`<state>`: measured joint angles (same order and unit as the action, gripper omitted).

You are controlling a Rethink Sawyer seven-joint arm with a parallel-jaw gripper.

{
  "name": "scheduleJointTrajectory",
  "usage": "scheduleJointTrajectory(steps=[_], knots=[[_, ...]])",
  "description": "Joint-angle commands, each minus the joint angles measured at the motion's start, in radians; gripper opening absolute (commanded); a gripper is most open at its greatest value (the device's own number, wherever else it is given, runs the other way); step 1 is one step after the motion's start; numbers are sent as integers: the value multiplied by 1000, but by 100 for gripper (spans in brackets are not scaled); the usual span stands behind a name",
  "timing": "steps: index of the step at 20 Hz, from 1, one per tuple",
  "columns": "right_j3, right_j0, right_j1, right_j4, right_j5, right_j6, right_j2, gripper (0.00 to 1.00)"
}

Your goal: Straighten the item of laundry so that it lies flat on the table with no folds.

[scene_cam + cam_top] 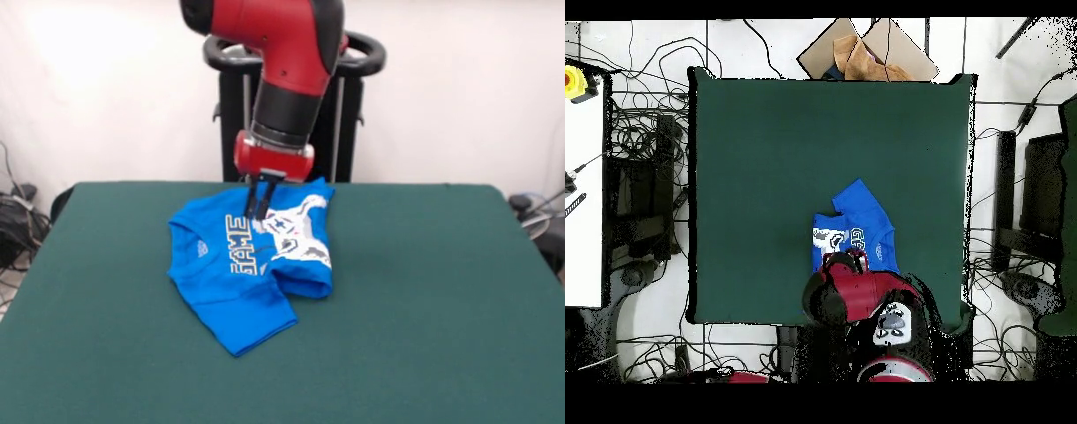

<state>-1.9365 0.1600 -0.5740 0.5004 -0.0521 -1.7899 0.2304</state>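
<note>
The item of laundry [256, 265] is a bright blue T-shirt lying crumpled on the green table [424, 291], towards its far middle. One side is folded over, so only "GAME" and part of the white controller print show. My gripper [261, 212] comes straight down onto the print near the shirt's far edge, its dark fingers close together and pinching the cloth. In the overhead view the T-shirt [862, 225] lies near the table's [785, 150] bottom edge, and the red arm [865, 295] covers its lower part and hides the gripper.
The black pedestal [291, 115] stands just behind the table's far edge. Around the table lie cables [645, 200], with a cardboard box [865, 55] beyond one edge and a white bench [583, 200] at one side. Bare green cloth surrounds the shirt.
</note>
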Motion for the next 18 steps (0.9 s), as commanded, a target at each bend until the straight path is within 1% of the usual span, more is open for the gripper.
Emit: scheduleJointTrajectory(steps=[1,3,6,10,12,15,18], knots=[[55,47,27,43,33,-45,-129,0],[101,45,118,62,-43,-57,-101,0],[150,9,196,60,-99,-71,-42,0],[177,-31,233,50,-94,-73,10,0],[178,-49,254,39,-111,-79,38,0],[191,-46,322,25,-158,-93,44,0],[207,-64,375,5,-209,-102,71,0]])
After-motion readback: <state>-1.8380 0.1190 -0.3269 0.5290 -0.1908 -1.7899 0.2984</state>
